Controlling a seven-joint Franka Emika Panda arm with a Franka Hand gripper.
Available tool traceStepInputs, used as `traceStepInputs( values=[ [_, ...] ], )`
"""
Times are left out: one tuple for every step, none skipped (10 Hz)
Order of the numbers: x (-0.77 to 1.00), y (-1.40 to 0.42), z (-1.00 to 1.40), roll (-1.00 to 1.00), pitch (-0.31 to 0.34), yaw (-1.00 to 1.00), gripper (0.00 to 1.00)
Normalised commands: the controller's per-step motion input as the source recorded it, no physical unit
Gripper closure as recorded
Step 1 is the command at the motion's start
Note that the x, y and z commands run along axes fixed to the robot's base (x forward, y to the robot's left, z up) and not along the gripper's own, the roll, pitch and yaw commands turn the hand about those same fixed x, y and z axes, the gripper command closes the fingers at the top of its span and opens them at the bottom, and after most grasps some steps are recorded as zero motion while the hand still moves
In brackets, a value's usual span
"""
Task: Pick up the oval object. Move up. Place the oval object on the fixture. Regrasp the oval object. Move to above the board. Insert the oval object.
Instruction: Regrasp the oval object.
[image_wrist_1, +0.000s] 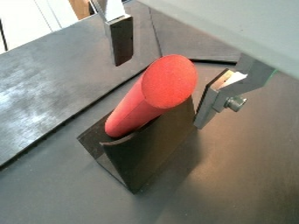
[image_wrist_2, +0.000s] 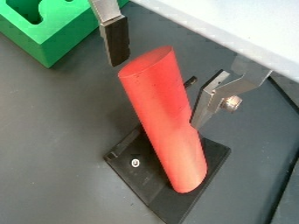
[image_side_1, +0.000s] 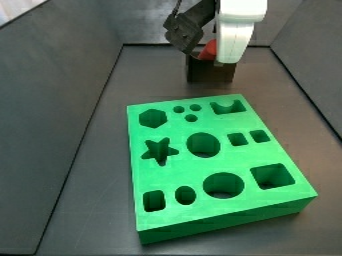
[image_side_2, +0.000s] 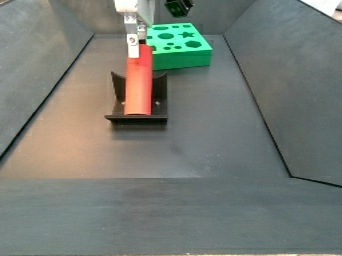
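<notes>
Red-orange oval peg (image_wrist_2: 163, 122) lies tilted on the fixture (image_side_2: 136, 104), lower end at the base plate, upper end leaning up toward me. My gripper (image_wrist_1: 170, 54) is spread, fingers (image_wrist_2: 112, 39) either side of the peg's upper end, no contact seen: released, not grasping. In a side view the fixture sits at 12 o'clock of the green board (image_side_1: 214, 165), well apart from it, board holes all empty. My judgement: pick, lift and place on fixture done; regrasp just ahead, then move above board and insert into the oval hole.
</notes>
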Motion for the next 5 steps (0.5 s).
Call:
traceStepInputs(
  values=[
    [0.09, -0.01, 0.01, -0.05, 0.225, 0.06, 0.0],
    [0.09, -0.01, 0.01, -0.05, 0.225, 0.06, 0.0],
    [0.09, -0.01, 0.01, -0.05, 0.225, 0.06, 0.0],
    [0.09, -0.01, 0.01, -0.05, 0.224, 0.06, 0.0],
    [0.09, -0.01, 0.01, -0.05, 0.224, 0.06, 0.0]
  ],
)
